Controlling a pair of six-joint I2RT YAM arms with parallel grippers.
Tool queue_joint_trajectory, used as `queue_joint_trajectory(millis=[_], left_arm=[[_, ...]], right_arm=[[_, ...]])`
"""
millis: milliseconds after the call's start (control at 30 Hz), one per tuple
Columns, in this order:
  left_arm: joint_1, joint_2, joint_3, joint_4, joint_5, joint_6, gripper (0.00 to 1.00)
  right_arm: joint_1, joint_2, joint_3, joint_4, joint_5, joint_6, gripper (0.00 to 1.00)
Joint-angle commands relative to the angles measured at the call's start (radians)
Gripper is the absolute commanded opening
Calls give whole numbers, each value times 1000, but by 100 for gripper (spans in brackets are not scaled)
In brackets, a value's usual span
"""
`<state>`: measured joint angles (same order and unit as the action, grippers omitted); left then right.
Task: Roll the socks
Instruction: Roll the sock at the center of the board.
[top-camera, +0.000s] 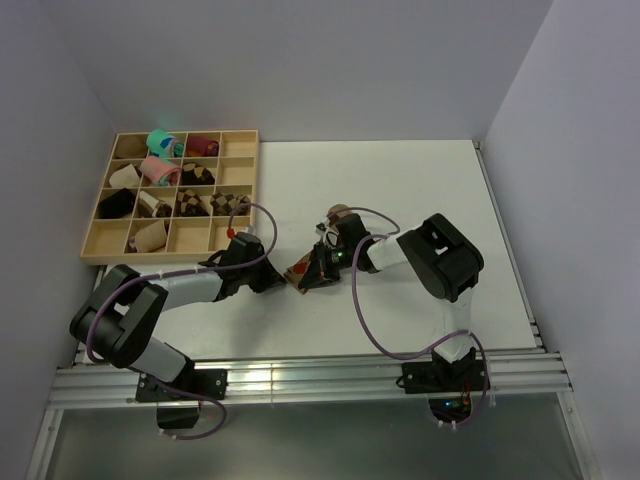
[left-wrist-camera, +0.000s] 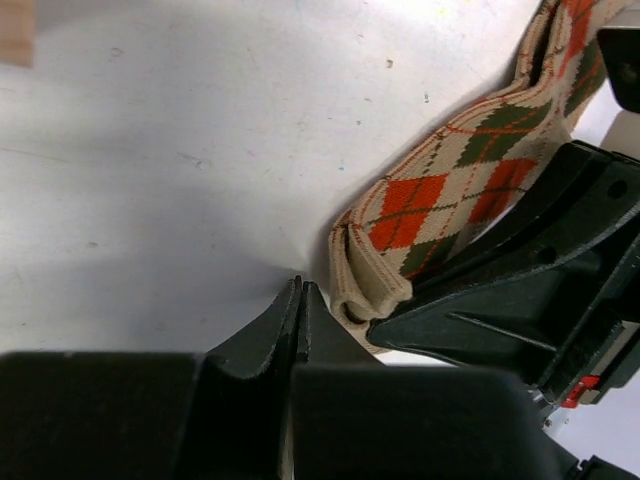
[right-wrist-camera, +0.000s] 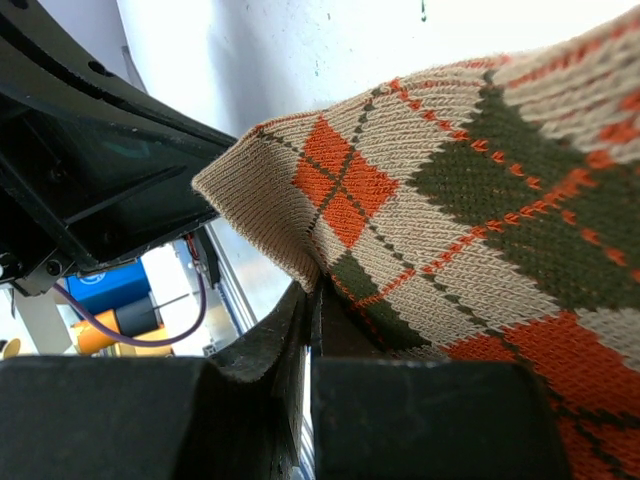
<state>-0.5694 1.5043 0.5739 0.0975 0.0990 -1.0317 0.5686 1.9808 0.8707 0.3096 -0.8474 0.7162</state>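
Two robot arms meet near the middle of a white table (top-camera: 420, 190). Between them lie the socks (top-camera: 304, 270), tan with olive green and orange-red diamonds, in one bundle just below the centre of the overhead view; whether it is one sock or a pair cannot be told. The right gripper (right-wrist-camera: 313, 290) is pinched closed on the sock fabric. The left gripper (left-wrist-camera: 300, 288) has its jaws pressed together with nothing between them, tips just beside the cuff end. One wooden tray (top-camera: 140, 256) sits at upper left, divided into sixteen compartments, four by four. About ten compartments hold one roll each: one teal roll (top-camera: 160, 141), one pink roll (top-camera: 158, 170), one maroon roll (top-camera: 203, 146), the rest brown, tan, cream and black.
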Motion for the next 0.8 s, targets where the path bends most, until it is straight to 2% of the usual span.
queue_joint_trajectory(millis=[0, 767], left_arm=[[-6, -12, 23, 54, 34, 33, 4], [-6, -38, 14, 148, 90, 52, 5]], right_arm=[[-16, 33, -2, -93, 110, -54, 0], [-26, 42, 14, -99, 103, -44, 0]])
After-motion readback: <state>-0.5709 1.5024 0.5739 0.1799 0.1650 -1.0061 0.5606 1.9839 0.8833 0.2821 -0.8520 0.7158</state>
